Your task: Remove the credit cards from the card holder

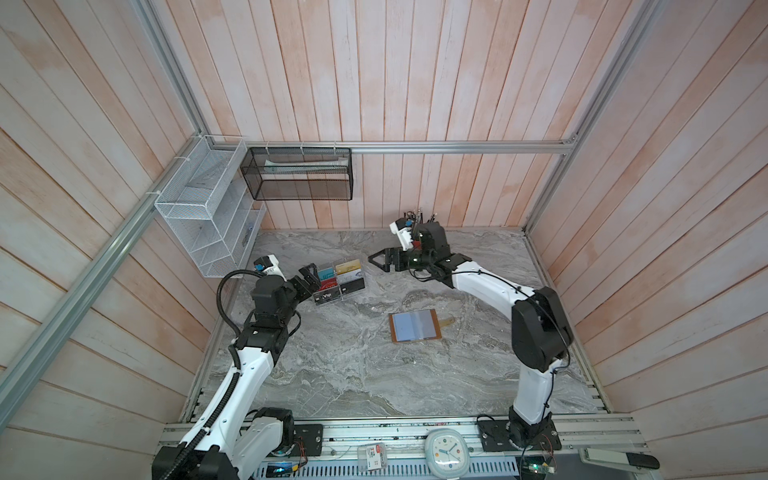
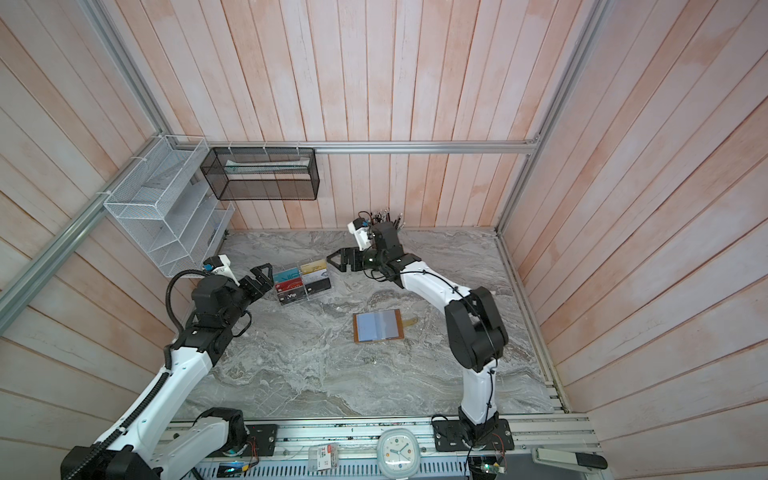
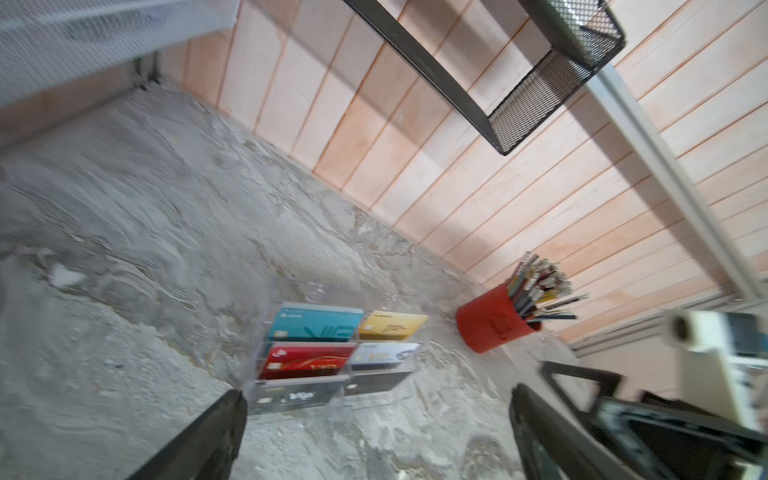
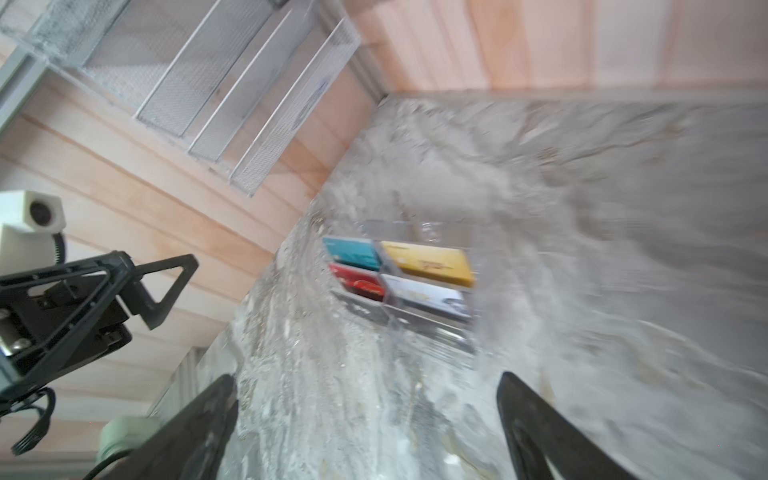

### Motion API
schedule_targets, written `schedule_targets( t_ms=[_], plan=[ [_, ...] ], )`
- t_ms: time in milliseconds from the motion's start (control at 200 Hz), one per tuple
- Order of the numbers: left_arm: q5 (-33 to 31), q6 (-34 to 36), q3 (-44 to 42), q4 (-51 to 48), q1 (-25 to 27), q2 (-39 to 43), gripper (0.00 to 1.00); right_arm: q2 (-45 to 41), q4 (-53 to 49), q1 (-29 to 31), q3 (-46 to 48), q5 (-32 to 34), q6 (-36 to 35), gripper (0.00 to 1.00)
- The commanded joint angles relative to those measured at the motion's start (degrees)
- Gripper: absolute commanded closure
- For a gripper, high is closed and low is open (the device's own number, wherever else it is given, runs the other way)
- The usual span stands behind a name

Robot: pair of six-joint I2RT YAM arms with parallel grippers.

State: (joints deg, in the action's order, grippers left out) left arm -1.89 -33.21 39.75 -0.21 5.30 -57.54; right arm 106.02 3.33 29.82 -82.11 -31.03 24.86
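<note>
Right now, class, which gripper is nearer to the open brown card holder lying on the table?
Right. The right gripper is open beyond the card holder on its far side, by the clear rack at its right end. The left gripper is farther off, at the rack's left end.

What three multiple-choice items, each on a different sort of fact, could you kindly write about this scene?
1. Where is the gold-yellow credit card?
A) in the clear acrylic rack
B) inside the tan leather card holder
C) flat on the marble tabletop

2. How many cards stand in the rack?
A) three
B) six
C) nine

3. How does the card holder lie?
A) snapped shut
B) opened flat
C) propped on edge

Answers:
1 A, it stands in the rack's top tier.
2 B, there are three tiers of two.
3 B, its pale sleeves face up and the strap sticks out to one side.
</note>
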Motion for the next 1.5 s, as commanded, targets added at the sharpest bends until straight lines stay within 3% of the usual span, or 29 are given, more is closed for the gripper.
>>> schedule_targets(
  t_ms=[0,120,255,390,490,665,875,970,1075,1165,1255,1320,1385,1425,1495],
  plan=[
    [-9.8,9.9,-0.3,4.3,-0.6,-1.1,0.0,-7.5,-1.1,-7.0,7.8,10.0,-2.1,0.02],
    [-14.4,13.7,-2.6,9.3,-1.5,-3.7,0.0,-17.2,1.6,-15.3,18.5,19.4,-3.1,0.02],
    [-16.9,13.2,-6.9,15.7,-4.1,-6.8,0.0,-24.4,6.0,-22.7,28.7,35.4,-5.3,0.02],
    [-18.1,16.2,-10.3,22.7,-5.3,-9.8,0.0,-28.2,17.3,-24.0,39.7,51.1,-12.8,0.02],
    [-19.0,17.0,-12.9,27.1,-6.1,-12.3,0.0,-28.8,25.5,-24.6,46.2,56.1,-15.0,0.02],
    [-18.0,20.3,-17.7,37.9,-7.0,-15.1,0.0,-25.7,34.2,-24.9,51.9,57.5,-15.1,0.02],
    [-14.1,23.5,-19.5,47.8,-7.8,-20.3,0.0,-23.2,40.8,-24.4,53.6,60.3,-22.1,0.02],
    [-13.0,23.9,-22.0,53.3,-7.8,-22.3,0.0,-24.3,44.5,-24.8,57.0,58.2,-22.4,0.02],
    [-9.5,26.3,-26.7,66.2,-7.2,-26.3,0.0,-23.0,58.9,-24.8,65.0,56.5,-23.5,0.02],
    [-7.1,27.2,-26.6,64.7,-7.1,-25.8,0.0,-22.1,70.1,-24.9,71.0,54.0,-24.3,0.02],
    [-5.0,28.5,-26.8,73.9,-7.0,-32.8,0.0,-21.5,76.7,-25.0,74.4,52.5,-24.6,0.02],
    [-2.5,29.2,-23.4,62.1,-6.9,-29.8,0.0,-18.8,80.6,-25.4,75.6,50.0,-25.2,0.02],
    [-2.7,30.4,-24.7,68.8,-6.8,-32.1,0.0,-14.8,88.0,-25.4,76.2,50.5,-25.4,0.02],
    [-2.4,30.1,-23.9,65.4,-6.8,-31.0,0.0,-14.7,86.6,-25.6,75.3,50.5,-25.3,0.02],
    [-2.5,30.2,-23.9,65.6,-6.8,-31.2,0.0,-17.3,73.5,-28.1,71.1,49.2,-21.7,0.02]
  ],
)
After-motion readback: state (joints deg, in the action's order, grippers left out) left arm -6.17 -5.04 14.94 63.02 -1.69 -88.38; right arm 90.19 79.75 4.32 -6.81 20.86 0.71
